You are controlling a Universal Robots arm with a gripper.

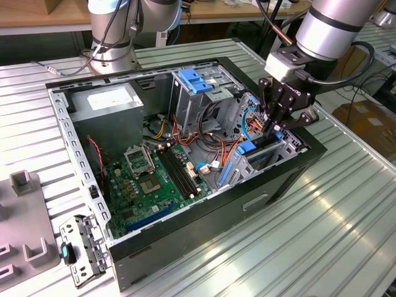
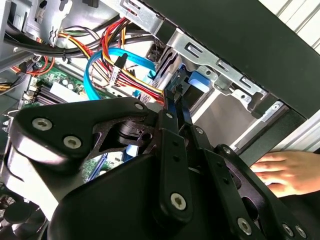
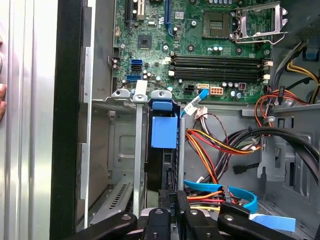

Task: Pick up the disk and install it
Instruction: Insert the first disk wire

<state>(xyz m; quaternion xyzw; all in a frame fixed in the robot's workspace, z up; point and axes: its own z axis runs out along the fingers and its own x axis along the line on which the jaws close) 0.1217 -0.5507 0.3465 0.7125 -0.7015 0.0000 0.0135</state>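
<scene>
The disk (image 3: pixel 161 165) stands on edge in the drive cage (image 3: pixel 137 150) at the corner of the open computer case (image 1: pixel 247 204), on the exterior view's right. It is a dark slab with a blue plastic rail and tab (image 3: pixel 164 132) (image 1: pixel 247 147); the second wrist view shows the blue rail (image 2: pixel 197 82) inside the metal cage. My gripper (image 1: pixel 277 129) (image 3: pixel 178 200) (image 2: pixel 177 100) hangs straight over the cage, fingers nearly shut, tips at the disk's exposed end. Whether they touch it I cannot tell.
Red, yellow and blue cables (image 3: pixel 215 150) run close beside the cage. The green motherboard (image 1: pixel 148 179), a grey power-supply box (image 1: pixel 114 105) and an upper cage with a light-blue latch (image 1: pixel 197 80) fill the case. A person's hand (image 2: pixel 280 170) rests outside the case wall. A metal bracket (image 1: pixel 83 247) lies on the table.
</scene>
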